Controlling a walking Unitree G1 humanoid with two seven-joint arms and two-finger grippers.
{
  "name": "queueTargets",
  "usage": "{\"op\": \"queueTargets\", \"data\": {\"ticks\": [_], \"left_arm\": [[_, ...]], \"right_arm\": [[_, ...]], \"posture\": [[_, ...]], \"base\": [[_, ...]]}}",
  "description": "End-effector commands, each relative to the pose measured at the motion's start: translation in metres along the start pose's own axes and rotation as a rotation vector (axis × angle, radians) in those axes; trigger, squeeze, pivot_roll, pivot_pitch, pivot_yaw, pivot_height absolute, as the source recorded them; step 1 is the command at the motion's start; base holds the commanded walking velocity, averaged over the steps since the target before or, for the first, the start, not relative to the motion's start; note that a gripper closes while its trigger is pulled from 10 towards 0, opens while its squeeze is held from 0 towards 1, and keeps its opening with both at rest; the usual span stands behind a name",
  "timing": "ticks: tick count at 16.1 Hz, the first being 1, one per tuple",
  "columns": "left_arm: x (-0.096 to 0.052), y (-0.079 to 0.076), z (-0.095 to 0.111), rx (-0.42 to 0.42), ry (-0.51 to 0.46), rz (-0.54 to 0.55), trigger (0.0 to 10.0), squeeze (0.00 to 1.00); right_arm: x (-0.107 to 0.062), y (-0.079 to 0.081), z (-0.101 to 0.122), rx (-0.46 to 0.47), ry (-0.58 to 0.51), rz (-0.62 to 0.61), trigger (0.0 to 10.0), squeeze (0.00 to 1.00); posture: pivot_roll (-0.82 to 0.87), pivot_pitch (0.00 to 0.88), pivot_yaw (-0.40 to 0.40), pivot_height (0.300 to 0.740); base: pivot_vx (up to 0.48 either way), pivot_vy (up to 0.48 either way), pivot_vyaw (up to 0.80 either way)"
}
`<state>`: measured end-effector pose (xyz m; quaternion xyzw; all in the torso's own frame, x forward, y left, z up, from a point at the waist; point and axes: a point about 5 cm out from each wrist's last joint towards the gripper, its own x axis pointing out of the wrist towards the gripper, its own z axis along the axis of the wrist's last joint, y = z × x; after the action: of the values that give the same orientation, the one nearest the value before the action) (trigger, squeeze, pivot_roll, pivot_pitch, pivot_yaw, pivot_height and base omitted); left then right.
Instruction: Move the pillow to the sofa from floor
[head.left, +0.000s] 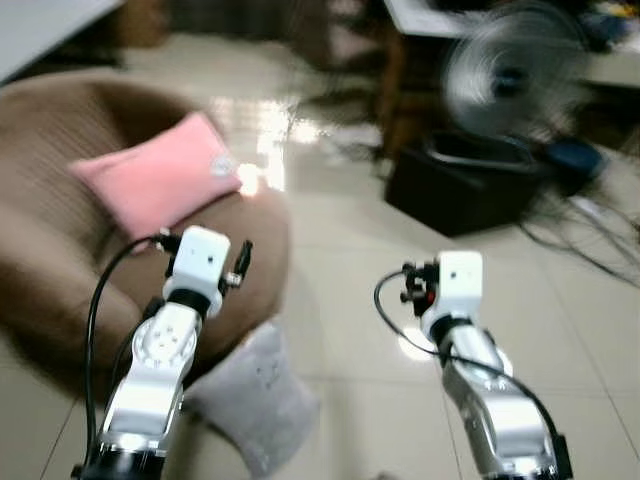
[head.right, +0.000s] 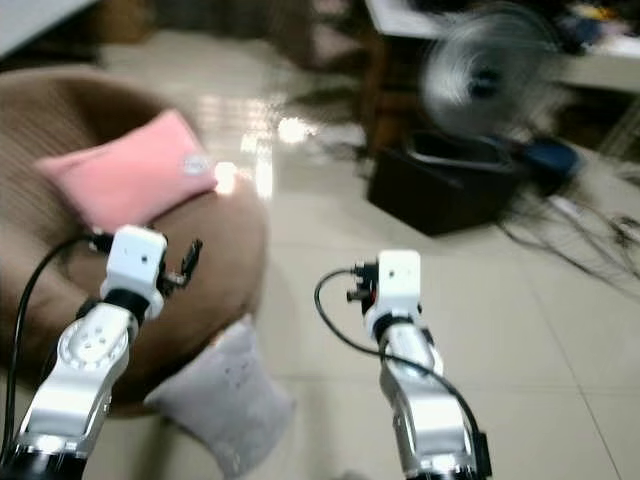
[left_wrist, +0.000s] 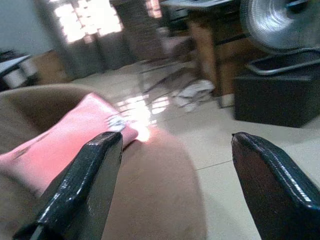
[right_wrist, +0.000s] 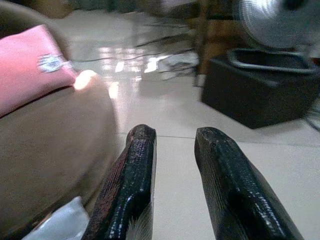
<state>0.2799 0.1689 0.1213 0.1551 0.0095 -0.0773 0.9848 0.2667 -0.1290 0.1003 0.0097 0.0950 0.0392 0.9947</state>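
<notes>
**Grey pillow down on the tiles, both grippers up and empty**

Here's the grey pillow (head.left: 255, 400), pale and soft-looking, a little crumpled, lying on the floor (head.left: 350, 300) and pressed right against the foot of the brown sofa (head.left: 60, 260). A corner of it peeks into the right wrist view too. On the sofa seat sits a pink pillow (head.left: 160, 180) with a small pale emblem near one corner.

The left gripper (left_wrist: 175, 185) hangs above the sofa's edge, fingers spread wide, holding nothing. The right gripper (right_wrist: 172, 185) hovers over bare tile beside the sofa, fingers apart by a narrow gap, also holding nothing.

The floor is glossy cream tile, throwing back bright glare. Beyond it stand a round fan (head.left: 515, 75), a black box (head.left: 460, 185) beneath it, and loose cables (head.left: 590, 240) trailing across the tile. The head views are blurred.
</notes>
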Motion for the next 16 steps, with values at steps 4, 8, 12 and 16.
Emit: {"op": "queueTargets", "data": {"ticks": [4, 8, 12, 16], "left_arm": [[0.0017, -0.0092, 0.0049, -0.008, -0.017, -0.027, 10.0, 0.0], [0.0018, -0.0094, 0.0046, -0.007, -0.015, -0.027, 10.0, 0.0], [0.0009, -0.0064, 0.0089, 0.046, -0.054, 0.001, 10.0, 0.0], [0.001, -0.0066, 0.0068, -0.01, -0.034, -0.004, 10.0, 0.0]], "right_arm": [[-0.0014, -0.011, 0.0, -0.002, 0.0, -0.036, 10.0, 0.0], [-0.0013, -0.0115, 0.0004, -0.002, 0.0, -0.037, 10.0, 0.0], [-0.0012, -0.011, 0.0001, -0.012, 0.003, -0.034, 10.0, 0.0], [0.0006, -0.0105, -0.0009, -0.033, 0.019, -0.022, 10.0, 0.0]], "posture": [[0.0, 0.024, -0.022, 0.74], [0.0, 0.027, -0.023, 0.74], [0.0, 0.029, -0.022, 0.74], [0.0, 0.036, -0.023, 0.74]], "base": [[0.0, 0.48, -0.8], [0.0, 0.48, -0.8], [0.0, 0.124, -0.6], [0.0, -0.349, 0.0]]}}
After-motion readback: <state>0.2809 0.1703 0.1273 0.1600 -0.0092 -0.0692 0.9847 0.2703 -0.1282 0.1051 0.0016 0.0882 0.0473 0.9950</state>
